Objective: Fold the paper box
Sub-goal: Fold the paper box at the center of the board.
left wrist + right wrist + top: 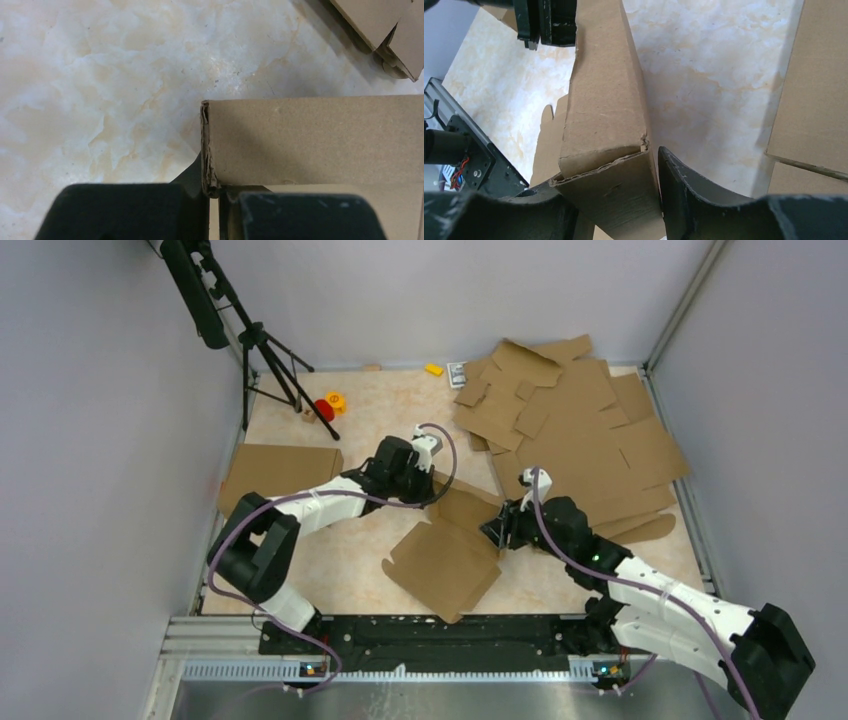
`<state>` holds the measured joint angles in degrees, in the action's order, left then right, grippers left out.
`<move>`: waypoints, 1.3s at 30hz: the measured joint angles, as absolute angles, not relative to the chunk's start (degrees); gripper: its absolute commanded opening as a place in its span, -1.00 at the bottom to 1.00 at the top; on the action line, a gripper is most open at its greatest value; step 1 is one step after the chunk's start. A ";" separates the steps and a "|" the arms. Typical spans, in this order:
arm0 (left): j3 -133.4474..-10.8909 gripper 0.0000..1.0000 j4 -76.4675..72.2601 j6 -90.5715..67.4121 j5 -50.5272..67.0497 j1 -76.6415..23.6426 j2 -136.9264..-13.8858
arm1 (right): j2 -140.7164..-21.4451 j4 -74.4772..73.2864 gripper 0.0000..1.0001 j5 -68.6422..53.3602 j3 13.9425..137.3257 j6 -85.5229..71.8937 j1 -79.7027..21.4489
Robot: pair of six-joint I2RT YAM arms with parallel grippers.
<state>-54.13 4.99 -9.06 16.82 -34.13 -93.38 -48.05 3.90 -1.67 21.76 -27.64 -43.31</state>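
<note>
The paper box [445, 555] lies half-formed in the middle of the marble table, its base flat and its far wall raised. My left gripper [428, 490] is shut on the left end of that wall, and the wall's torn edge [209, 150] runs down between its fingers [125, 210]. The right gripper [503, 530] sits at the wall's right end. In the right wrist view the folded corner flap [614, 190] fills the gap of my right gripper [609, 175], with both fingers against the cardboard. The left gripper [544, 22] shows at the wall's far end.
A pile of flat cardboard blanks [580, 430] covers the back right, close behind the right arm. A closed cardboard box lies at the left. A black tripod [270, 360] stands back left with small red [325, 408] and yellow [433, 369] pieces nearby.
</note>
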 measured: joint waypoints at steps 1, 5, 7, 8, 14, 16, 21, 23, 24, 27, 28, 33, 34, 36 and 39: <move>-52.25 -1.00 2.92 -9.28 16.25 -34.35 -92.25 | -48.05 4.03 -0.09 -1.74 21.76 -27.57 -43.31; -44.45 -0.92 -4.93 -9.61 12.51 -36.12 -87.46 | -48.05 3.86 -0.14 -2.55 21.67 -26.30 -43.31; -42.28 -0.85 -7.42 -9.74 10.35 -37.30 -86.17 | -48.03 4.25 -0.24 -2.96 21.10 -25.43 -43.31; -41.95 -0.82 -8.03 -9.87 9.34 -37.76 -86.00 | -48.03 4.25 -0.27 -3.07 20.93 -24.95 -43.31; -41.76 -0.64 -11.03 -10.90 5.43 -38.81 -87.29 | -48.03 4.73 -0.40 -3.64 20.23 -23.81 -43.31; -41.76 -0.78 -11.64 -11.14 4.95 -38.94 -88.12 | -48.03 4.75 -0.42 -3.81 20.23 -23.81 -43.31; -41.78 -1.00 -12.88 -11.92 4.27 -39.62 -89.14 | -48.03 4.71 -0.43 -3.90 20.23 -23.79 -43.31; -41.78 -1.00 -13.26 -12.03 3.46 -39.86 -89.30 | -48.03 4.71 -0.34 -3.81 20.23 -23.79 -43.31; -41.78 -1.00 -13.43 -12.08 2.96 -40.03 -89.41 | -48.03 4.71 -0.20 -3.77 20.23 -23.79 -43.31; -41.78 -1.00 -13.67 -12.16 1.48 -40.40 -89.41 | -48.01 4.67 0.19 -3.81 20.25 -23.73 -43.31; -41.78 -1.00 -13.69 -12.21 1.08 -40.40 -89.41 | -47.99 4.69 0.31 -3.81 20.25 -23.94 -43.31; -41.78 -1.00 -13.63 -12.29 -1.15 -40.42 -89.21 | -46.54 3.27 0.58 -3.03 20.45 -23.83 -43.31; -41.78 -1.00 -13.37 -12.29 -1.63 -40.40 -89.03 | -45.95 2.61 0.58 -2.63 20.58 -23.83 -43.31; -41.28 -1.00 -13.21 -12.27 -2.90 -40.40 -88.38 | -44.56 1.91 0.58 -1.89 20.71 -23.81 -43.31; -38.94 -1.00 -13.41 -12.27 -5.13 -40.38 -86.08 | -41.04 0.27 0.56 0.47 20.71 -23.88 -43.31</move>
